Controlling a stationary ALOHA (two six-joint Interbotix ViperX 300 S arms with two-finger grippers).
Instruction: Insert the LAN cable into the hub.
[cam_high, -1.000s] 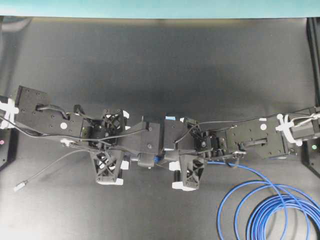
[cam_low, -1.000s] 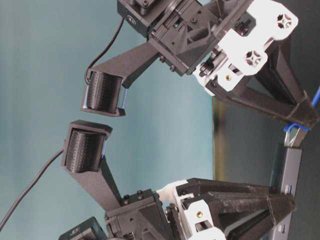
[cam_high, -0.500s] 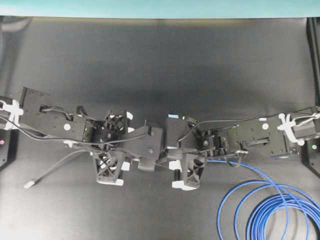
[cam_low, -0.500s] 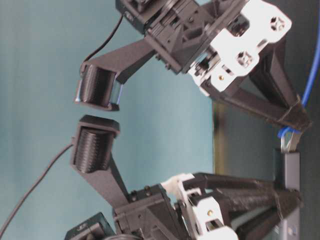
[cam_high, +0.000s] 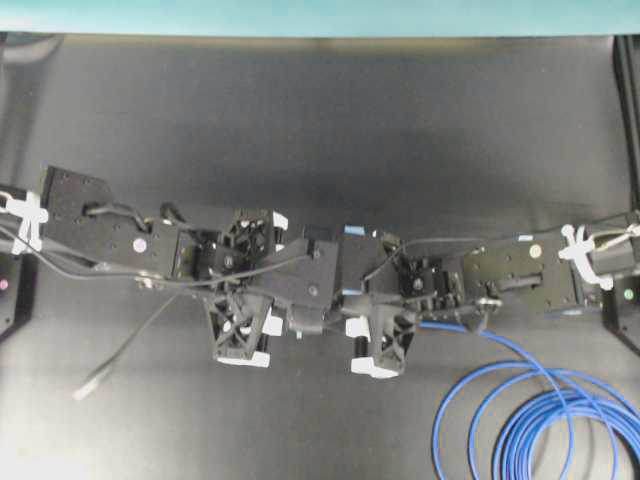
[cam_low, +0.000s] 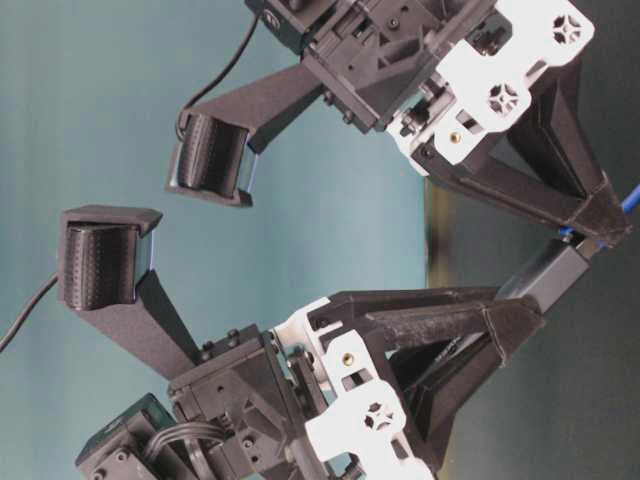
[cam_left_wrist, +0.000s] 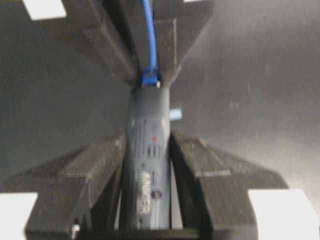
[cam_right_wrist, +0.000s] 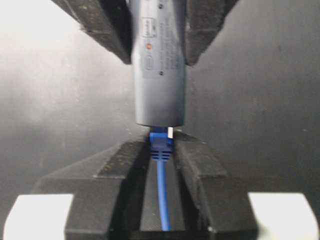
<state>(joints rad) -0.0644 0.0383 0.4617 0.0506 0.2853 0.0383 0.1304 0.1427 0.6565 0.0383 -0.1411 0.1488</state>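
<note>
The hub (cam_left_wrist: 149, 165) is the landmark: a slim dark-grey bar held off the black table (cam_high: 320, 130), between the two arms. Pale lettering runs along its top face in the left wrist view, but it is too blurred to read; a small red dot sits just above that lettering. In the right wrist view its face carries a small outlined label, an orange dot and fine print, none of it legible.

The left gripper (cam_left_wrist: 148, 150) pinches the hub from both sides, its black fingers (cam_left_wrist: 197, 160) pressed against the bar's long edges. At the hub's far end, the right gripper (cam_right_wrist: 161, 150) is closed on the blue boot of the LAN cable (cam_right_wrist: 161, 142), whose plug meets the hub's end face. Behind that gripper the blue cable runs back between the fingers.

In the overhead view, the cable's remaining length lies coiled in loops (cam_high: 540, 420) on the table, well apart from the hub, lower right. The hub's thin grey lead (cam_high: 125, 345) trails to the lower left.
</note>
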